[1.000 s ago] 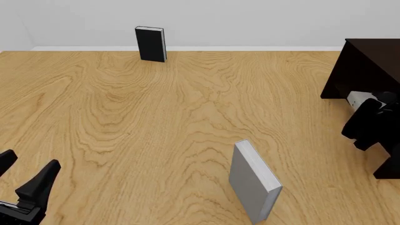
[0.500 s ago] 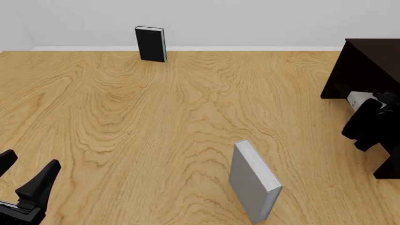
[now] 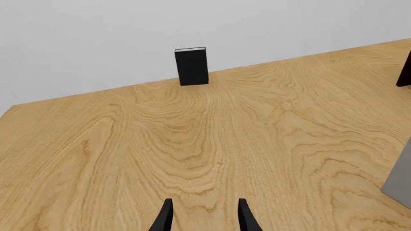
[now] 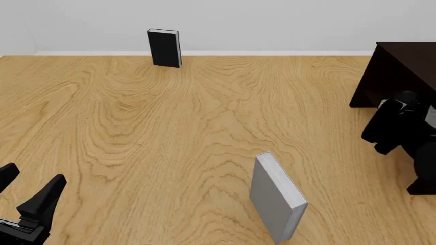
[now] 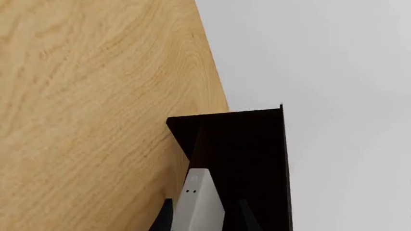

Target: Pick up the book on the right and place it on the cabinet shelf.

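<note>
The book (image 5: 200, 202) is a pale grey slab between the fingers of my right gripper (image 5: 204, 224), which is open. It rests in the very dark cabinet (image 5: 250, 144). The cabinet's inside is too dark to make out the cabinet shelf. In the front view the cabinet (image 4: 401, 69) stands at the right edge with my right arm (image 4: 402, 130) in front of it. My left gripper (image 4: 32, 176) is open and empty at the near left corner, far from the book.
A larger grey book (image 4: 276, 196) stands upright on the table at the near centre. It also shows at the edge of the left wrist view as a grey book (image 3: 401, 178). A black book (image 4: 164, 47) stands upright at the far wall.
My right arm has shifted a little up and to the left without the book, staying in front of the cabinet. The left arm and the standing books have not moved.
</note>
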Tool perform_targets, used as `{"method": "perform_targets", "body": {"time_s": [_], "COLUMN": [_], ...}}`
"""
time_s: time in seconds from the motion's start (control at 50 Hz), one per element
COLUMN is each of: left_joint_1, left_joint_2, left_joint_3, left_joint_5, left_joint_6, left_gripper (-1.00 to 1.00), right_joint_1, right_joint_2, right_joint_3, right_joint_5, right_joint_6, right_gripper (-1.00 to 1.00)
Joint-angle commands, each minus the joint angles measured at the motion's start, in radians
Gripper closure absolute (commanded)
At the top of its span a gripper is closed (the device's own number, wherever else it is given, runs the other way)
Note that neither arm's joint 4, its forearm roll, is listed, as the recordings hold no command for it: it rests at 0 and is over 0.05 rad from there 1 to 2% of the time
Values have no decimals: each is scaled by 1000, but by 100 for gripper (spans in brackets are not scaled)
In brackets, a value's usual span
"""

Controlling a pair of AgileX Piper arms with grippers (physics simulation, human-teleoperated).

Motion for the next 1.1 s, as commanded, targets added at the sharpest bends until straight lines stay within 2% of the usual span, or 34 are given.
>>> {"method": "perform_targets", "body": {"time_s": [0.02, 0.34, 0.6, 0.76, 0.86, 0.88, 0.94, 0.96, 1.0, 1.02, 1.1], "left_joint_1": [2, -3, -4, -5, -6, -7, -8, -7, -7, -7, -7], "left_joint_2": [0, 0, 0, 0, 0, 0, 0, 0, 0, 0, 0], "left_joint_3": [0, 0, 0, 0, 0, 0, 0, 0, 0, 0, 0], "left_joint_5": [-1, 4, 3, 1, 1, 1, 1, 0, -1, -1, 0], "left_joint_6": [-1, -5, -5, -5, -3, -4, -3, -4, -3, -3, -3], "left_gripper": [-100, -100, -100, -100, -100, -100, -100, -100, -100, -100, -100], "right_joint_1": [40, 81, 146, 158, 167, 161, 180, 189, 202, 208, 215], "right_joint_2": [20, -12, -193, -281, -336, -356, -376, -390, -402, -412, -446], "right_joint_3": [-38, -47, -58, -46, -51, -63, -55, -68, -67, -76, -70], "right_joint_5": [6, 36, 175, 240, 291, 331, 345, 369, 386, 404, 426], "right_joint_6": [3, 17, 86, 94, 120, 145, 144, 168, 169, 187, 187], "right_gripper": [-100, -100, -100, -100, -100, -100, -100, -100, -100, -100, -100]}}
